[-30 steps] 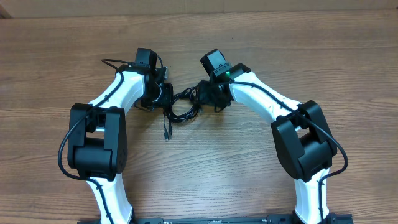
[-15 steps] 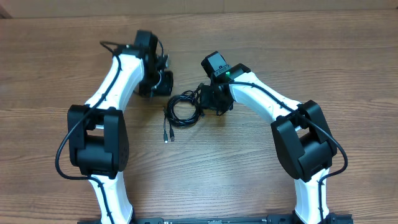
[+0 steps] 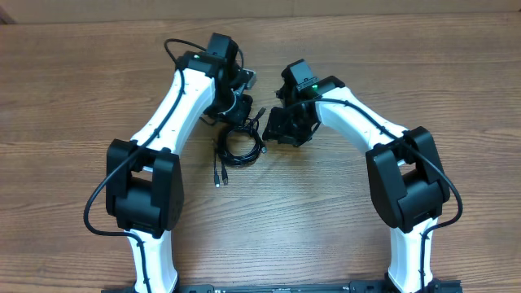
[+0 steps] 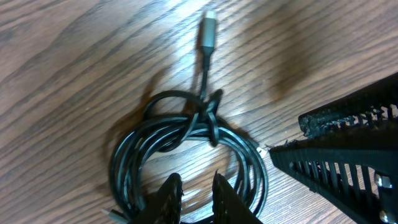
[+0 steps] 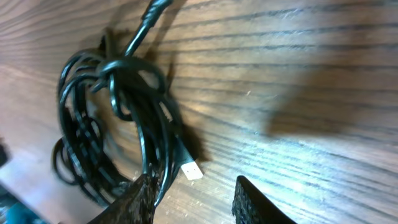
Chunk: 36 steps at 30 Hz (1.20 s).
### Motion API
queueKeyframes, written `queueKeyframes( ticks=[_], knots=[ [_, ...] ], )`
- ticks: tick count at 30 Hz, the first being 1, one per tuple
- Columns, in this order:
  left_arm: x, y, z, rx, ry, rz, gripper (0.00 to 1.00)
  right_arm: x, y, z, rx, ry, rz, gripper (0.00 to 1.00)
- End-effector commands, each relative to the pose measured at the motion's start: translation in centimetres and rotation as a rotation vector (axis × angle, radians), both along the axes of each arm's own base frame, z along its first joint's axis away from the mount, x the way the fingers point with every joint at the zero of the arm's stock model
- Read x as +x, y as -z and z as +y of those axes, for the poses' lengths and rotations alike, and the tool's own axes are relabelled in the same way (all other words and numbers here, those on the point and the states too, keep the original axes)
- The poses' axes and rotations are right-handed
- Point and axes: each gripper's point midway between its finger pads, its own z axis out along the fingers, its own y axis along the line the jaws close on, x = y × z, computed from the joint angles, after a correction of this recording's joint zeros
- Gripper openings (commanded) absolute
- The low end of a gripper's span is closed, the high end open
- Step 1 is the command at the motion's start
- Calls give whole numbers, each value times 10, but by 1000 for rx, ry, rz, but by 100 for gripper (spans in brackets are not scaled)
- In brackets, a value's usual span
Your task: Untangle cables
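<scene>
Surface: brown wood-grain table (image 3: pixel 342 49), nothing on it apart from the work piece.

Work piece: the cable bundle (image 3: pixel 238 145), thin black cord wound into a small coil, lies flat on the table between the two wrists. One turn is wrapped across the coil as a tie (image 4: pixel 210 121), which is why the loops hold together. A short tail with a plug (image 3: pixel 217 179) trails out toward the robot's base. The left wrist view shows a slim metal-tipped connector (image 4: pixel 208 34) sticking out past the tie. The right wrist view shows a pale flat plug (image 5: pixel 191 169) lying just outside the coil's edge.

Left gripper (image 4: pixel 194 193): directly over the coil's rim, jaws parted only a sliver, bare wood showing in the gap, nothing grasped.

Right gripper (image 5: pixel 196 196): on the opposite side of the coil, jaws released and moderately wide. A strand runs close by one finger (image 5: pixel 140 199); contact cannot be confirmed.

Judgement: the arms flank the bundle so each can take a different strand and pull apart. The cross-wrap is the likely thing to free first. Untangling has barely started.
</scene>
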Motion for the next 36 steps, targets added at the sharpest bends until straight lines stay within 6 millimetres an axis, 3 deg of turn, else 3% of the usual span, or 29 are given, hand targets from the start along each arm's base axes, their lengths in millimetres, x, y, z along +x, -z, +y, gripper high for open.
queueKeyframes(
  ticks=[1,9,16,20,24,36],
  knots=[
    [-2,14,7,66,44,0,19,-12,-7,15,106,-78,26,40],
    [1,30,12,100,40,-26,22,-11,-8,20,130,-88,19,40],
    [-5,55,3,95,63,-44,21,-16,17,22,56,-82,41,40],
    [-1,57,-1,84,66,-69,21,-17,30,27,50,-89,48,39],
    [1,57,-3,80,68,-79,22,-15,37,28,49,-90,49,24],
    [0,70,-6,72,76,-102,22,-15,36,28,51,-94,43,24]
  ],
)
